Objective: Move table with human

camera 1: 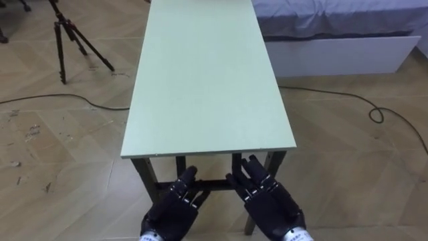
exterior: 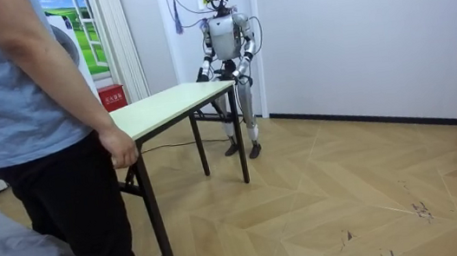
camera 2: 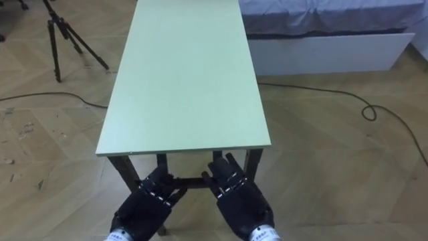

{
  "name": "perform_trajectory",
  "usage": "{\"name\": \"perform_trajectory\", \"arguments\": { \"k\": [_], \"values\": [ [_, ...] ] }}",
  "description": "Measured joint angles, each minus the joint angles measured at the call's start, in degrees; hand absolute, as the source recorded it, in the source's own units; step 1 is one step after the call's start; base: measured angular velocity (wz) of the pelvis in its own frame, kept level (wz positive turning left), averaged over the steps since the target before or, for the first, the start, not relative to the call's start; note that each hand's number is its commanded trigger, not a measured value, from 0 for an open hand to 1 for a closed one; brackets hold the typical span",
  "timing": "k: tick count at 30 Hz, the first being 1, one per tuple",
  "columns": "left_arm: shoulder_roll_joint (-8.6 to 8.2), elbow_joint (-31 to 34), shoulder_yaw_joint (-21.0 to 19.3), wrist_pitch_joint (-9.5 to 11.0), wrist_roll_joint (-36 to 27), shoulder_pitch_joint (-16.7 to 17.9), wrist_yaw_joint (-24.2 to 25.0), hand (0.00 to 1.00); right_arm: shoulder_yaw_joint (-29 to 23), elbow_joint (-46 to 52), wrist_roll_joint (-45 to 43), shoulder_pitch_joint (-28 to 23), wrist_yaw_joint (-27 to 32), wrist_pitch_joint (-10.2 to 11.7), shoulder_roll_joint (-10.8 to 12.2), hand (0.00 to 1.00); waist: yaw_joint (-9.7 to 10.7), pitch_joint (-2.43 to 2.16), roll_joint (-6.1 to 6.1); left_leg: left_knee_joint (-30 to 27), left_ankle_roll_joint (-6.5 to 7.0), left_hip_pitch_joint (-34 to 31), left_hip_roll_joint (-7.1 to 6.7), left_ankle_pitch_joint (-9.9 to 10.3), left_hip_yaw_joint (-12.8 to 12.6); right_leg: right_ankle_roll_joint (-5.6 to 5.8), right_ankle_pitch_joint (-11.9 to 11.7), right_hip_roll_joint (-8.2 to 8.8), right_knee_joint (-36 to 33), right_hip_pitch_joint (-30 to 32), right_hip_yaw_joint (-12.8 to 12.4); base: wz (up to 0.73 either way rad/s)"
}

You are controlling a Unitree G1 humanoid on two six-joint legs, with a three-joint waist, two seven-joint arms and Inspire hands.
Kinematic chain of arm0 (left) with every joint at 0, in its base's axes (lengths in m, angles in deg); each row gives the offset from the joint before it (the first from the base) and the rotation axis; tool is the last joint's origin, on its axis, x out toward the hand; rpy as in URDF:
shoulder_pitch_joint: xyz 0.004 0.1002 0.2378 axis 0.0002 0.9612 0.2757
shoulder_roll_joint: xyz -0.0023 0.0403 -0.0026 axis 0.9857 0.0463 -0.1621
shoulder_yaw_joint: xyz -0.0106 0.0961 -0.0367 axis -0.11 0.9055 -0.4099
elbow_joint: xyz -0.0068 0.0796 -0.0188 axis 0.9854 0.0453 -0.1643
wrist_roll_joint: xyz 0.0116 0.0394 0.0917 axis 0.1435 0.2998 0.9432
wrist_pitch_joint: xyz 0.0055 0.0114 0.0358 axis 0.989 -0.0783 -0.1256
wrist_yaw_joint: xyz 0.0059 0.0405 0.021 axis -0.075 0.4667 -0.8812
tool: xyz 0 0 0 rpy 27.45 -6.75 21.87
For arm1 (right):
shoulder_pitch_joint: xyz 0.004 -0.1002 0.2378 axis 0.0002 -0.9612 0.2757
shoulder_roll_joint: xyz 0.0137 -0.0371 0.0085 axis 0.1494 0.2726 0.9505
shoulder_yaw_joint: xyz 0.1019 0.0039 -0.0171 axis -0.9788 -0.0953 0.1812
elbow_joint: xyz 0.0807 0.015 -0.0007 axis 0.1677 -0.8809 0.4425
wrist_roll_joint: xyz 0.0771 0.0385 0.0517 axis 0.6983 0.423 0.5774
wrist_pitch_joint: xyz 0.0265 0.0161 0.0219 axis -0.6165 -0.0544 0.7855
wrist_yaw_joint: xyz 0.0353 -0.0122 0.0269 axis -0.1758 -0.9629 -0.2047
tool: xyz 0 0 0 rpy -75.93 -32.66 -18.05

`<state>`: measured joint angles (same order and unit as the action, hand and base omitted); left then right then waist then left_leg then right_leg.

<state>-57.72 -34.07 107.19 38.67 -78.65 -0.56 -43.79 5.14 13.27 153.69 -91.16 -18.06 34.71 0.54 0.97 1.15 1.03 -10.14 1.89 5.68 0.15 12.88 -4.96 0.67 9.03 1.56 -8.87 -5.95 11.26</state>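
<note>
A long pale green table [camera 1: 207,80] on dark folding legs runs away from me. I stand at its near short end. My left hand [camera 1: 174,211] and right hand [camera 1: 271,204] are held side by side just before and below that edge, backs up. Both are open, their straight fingers pointing under the tabletop and holding nothing. In the room view a person [exterior: 27,126] stands at the table's [exterior: 165,105] other end, with a hand [exterior: 119,148] gripping its corner.
A tripod [camera 1: 67,40] stands on the wooden floor left of the table, with a cable trailing from it. A bed [camera 1: 334,27] with a white base lies on the right, and another cable [camera 1: 361,100] runs beside it. A white wall is close behind me.
</note>
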Motion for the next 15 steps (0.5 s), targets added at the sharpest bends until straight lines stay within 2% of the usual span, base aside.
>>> {"name": "perform_trajectory", "arguments": {
  "k": [5, 11, 15],
  "values": [
    [-0.14, 0.34, -3.81, 0.1, -2.24, -1.33, -2.58, 0.0, -0.42, 0.3, 0.05, 2.87, 1.37, 0.01, 0.01, 0.0, 0.2, 0.1, -0.27, -0.08, 0.01, 0.02, 0.04, -0.01, -0.02, 0.0, 0.0, 0.05, 0.09, 0.04, -0.26, -0.01],
    [0.08, 0.62, -8.22, 0.13, -2.07, -1.38, -5.55, 0.0, -2.39, 2.84, 0.24, 3.16, 4.43, -0.1, 0.04, 0.0, -0.21, 0.07, -0.22, -0.18, 0.02, 0.09, 0.02, -0.01, 0.05, 0.0, 0.0, 0.07, 0.2, 0.01, -0.15, 0.0],
    [0.2, 0.62, -9.21, 0.51, -2.08, -1.38, -6.89, 0.0, -3.15, 2.82, 0.23, 3.57, 6.11, 0.29, -0.54, 0.0, -0.85, 0.07, -0.21, -0.24, 0.02, 0.18, 0.04, -0.01, 0.07, 0.0, 0.0, 0.09, 0.21, -0.13, 0.06, 0.0]
  ]
}}
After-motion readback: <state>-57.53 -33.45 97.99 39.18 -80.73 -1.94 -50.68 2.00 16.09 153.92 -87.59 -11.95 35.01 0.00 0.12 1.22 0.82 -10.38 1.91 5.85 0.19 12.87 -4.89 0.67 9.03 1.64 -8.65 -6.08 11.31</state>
